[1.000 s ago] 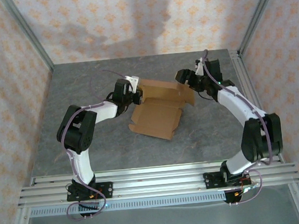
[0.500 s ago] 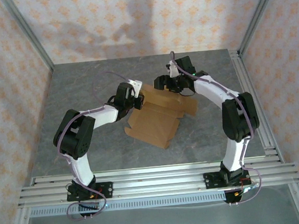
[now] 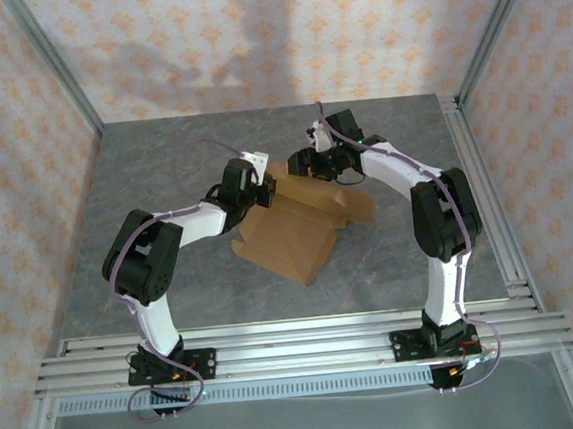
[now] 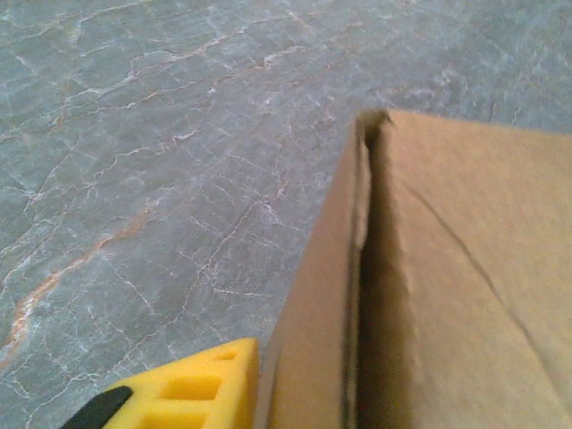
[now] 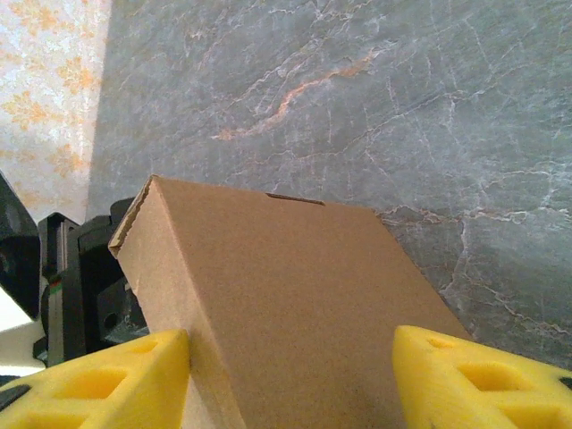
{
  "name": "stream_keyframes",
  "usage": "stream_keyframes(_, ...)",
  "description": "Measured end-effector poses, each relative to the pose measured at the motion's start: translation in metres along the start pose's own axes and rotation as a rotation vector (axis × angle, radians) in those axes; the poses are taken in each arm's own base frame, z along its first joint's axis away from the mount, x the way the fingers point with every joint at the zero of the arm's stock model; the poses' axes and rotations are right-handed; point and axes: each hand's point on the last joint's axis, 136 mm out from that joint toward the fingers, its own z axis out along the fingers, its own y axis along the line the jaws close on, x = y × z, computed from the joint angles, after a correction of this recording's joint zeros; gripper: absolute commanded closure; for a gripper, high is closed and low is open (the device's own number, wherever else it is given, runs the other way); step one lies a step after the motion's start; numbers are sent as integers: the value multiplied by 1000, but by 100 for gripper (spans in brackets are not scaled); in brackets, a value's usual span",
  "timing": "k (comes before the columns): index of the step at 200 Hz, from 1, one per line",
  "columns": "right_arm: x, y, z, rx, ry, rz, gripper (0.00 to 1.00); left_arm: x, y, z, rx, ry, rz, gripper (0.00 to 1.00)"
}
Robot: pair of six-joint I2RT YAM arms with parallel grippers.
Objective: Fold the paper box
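Now, the paper box [image 3: 302,223] lies half-formed in the middle of the table [image 3: 161,155], its flat panel pointing toward the near edge. The left gripper [image 3: 267,188] sits against the box's left wall; we cannot tell whether it pinches. Farther back, the right gripper [image 3: 308,164] is spread, straddling the raised far wall. Our judgement: close squarely along the crease, with the left wall braced so the corners align.

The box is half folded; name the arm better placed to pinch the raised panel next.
Right, probably. The right gripper straddles a raised panel of the paper box, a yellow finger on each side, ready to close. The left gripper sits at the box's edge, one finger seen beside it.
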Motion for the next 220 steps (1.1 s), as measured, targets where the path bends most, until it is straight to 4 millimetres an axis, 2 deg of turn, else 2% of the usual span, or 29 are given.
stream_keyframes(13,0,0,0,-1,1,1,40,0,1,1,-3,0,-13,66)
stream_keyframes(35,1,1,0,-11,4,7,40,3,1,4,-4,6,-17,68)
stream_keyframes(59,2,3,1,-23,6,20,40,2,0,8,-2,7,-20,76)
stream_keyframes(79,1,3,1,-27,4,25,40,-1,-2,10,1,5,-18,89)
stream_keyframes(106,-1,5,1,-32,-5,25,39,0,-4,11,6,10,-3,100)
stream_keyframes(144,1,1,-8,3,-40,41,31,0,-7,11,14,10,-4,100)
stream_keyframes(162,-3,-1,-28,41,-95,56,26,0,-6,11,13,10,-15,100)
stream_keyframes(176,-10,-2,-54,67,-161,69,24,-1,-4,11,10,6,-32,100)
stream_keyframes(220,-40,10,-166,145,-465,70,21,-9,16,8,7,-28,-140,100)
